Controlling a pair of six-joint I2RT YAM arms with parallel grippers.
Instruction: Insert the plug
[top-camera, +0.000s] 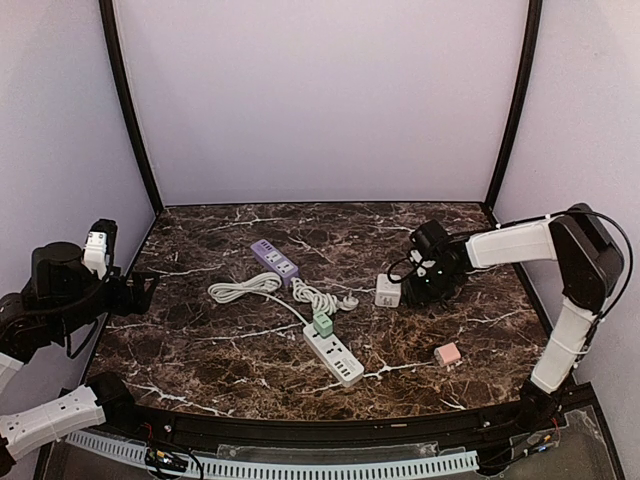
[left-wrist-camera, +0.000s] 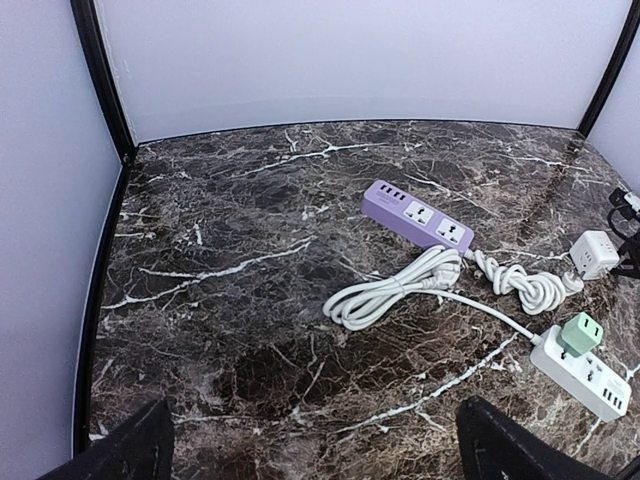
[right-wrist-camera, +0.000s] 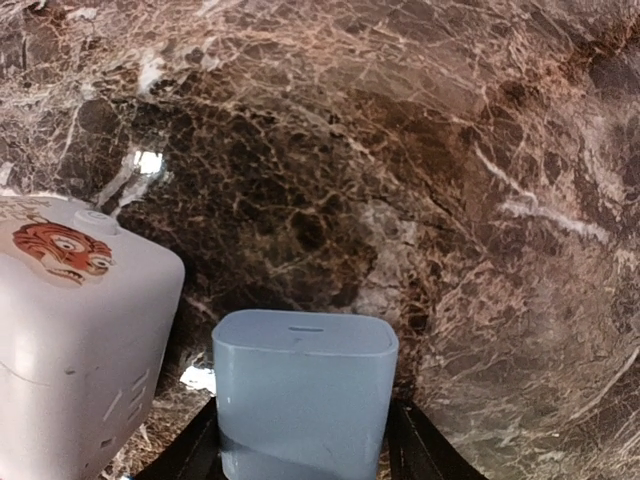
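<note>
My right gripper (right-wrist-camera: 305, 445) is closing on a pale blue charger plug (right-wrist-camera: 305, 385), its flat end with a slot facing away over the marble. A white cube socket adapter with a tiger sticker (right-wrist-camera: 70, 340) stands just left of the plug, a small gap between them. In the top view the right gripper (top-camera: 420, 280) hovers just right of the cube (top-camera: 388, 290). My left gripper (top-camera: 140, 290) is open and empty at the far left, raised; in the left wrist view its fingers (left-wrist-camera: 130, 455) stand wide apart.
A purple power strip (top-camera: 274, 258) lies mid-table with a coiled white cable (top-camera: 245, 288). A white power strip (top-camera: 335, 355) carries a green plug (top-camera: 323, 324). A pink plug (top-camera: 447, 352) lies near the front right. White walls enclose the table.
</note>
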